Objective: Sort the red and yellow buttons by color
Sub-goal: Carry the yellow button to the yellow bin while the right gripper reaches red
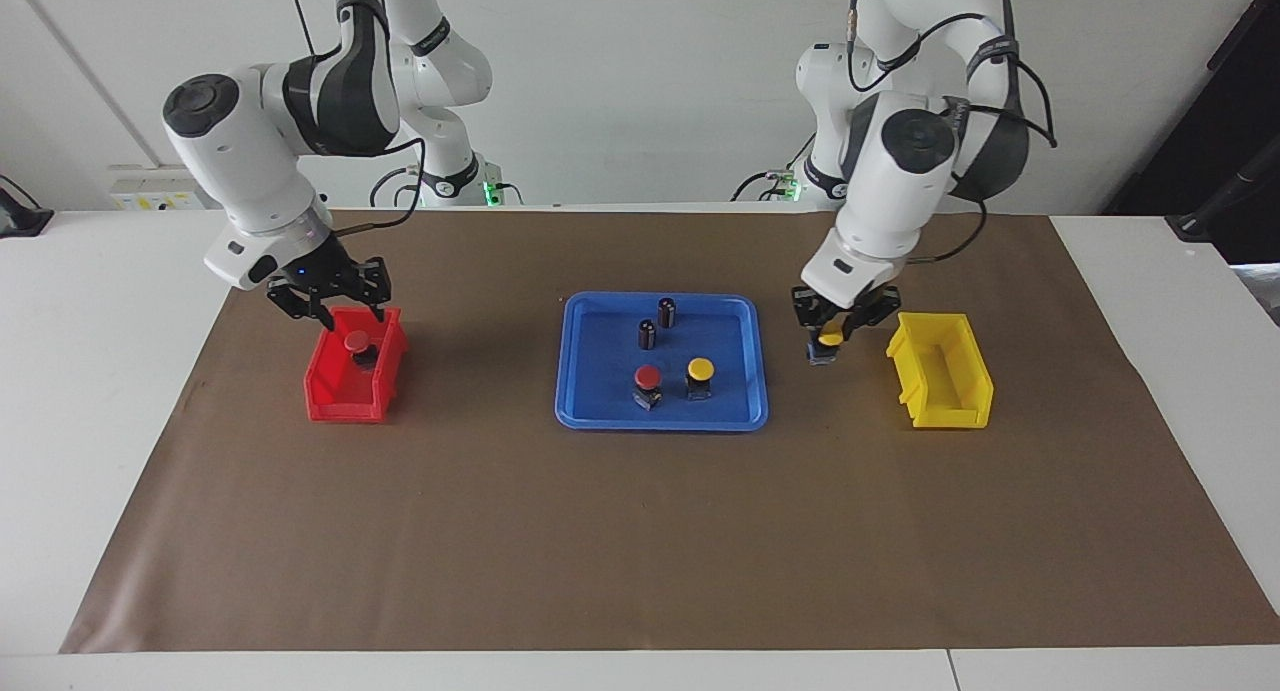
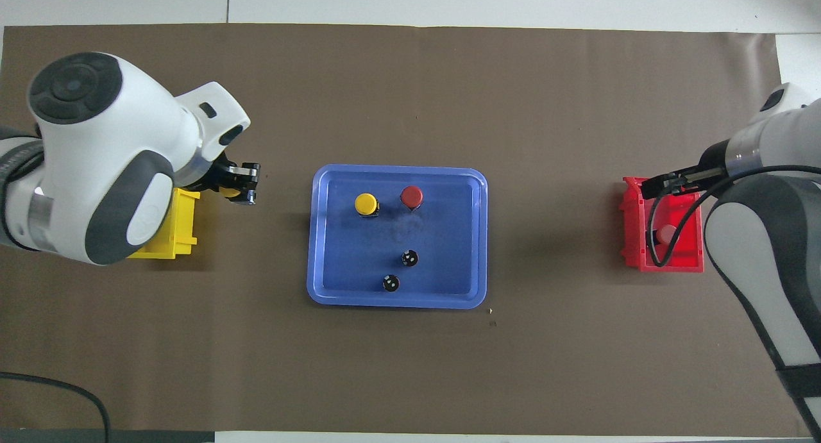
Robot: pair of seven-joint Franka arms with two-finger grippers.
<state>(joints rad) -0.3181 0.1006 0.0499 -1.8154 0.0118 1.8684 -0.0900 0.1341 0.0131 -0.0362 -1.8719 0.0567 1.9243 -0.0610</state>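
Over the brown mat between the blue tray [image 1: 590,411] and the yellow bin [image 1: 940,411], the left gripper [image 1: 829,343] clenches 1 yellow button [image 1: 830,339], which should travel fully above that bin before release, while the right gripper [image 1: 345,316] hangs spread over the red bin [image 1: 335,406] holding 1 red button [image 1: 356,342].

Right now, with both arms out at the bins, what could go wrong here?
1. The left gripper holds a yellow button over the mat, beside the yellow bin rather than over it; released here, it would likely miss.
2. The right gripper hangs open well above the red button in the red bin; its fingers could catch the button or the bin wall only if it sank low when moving off.
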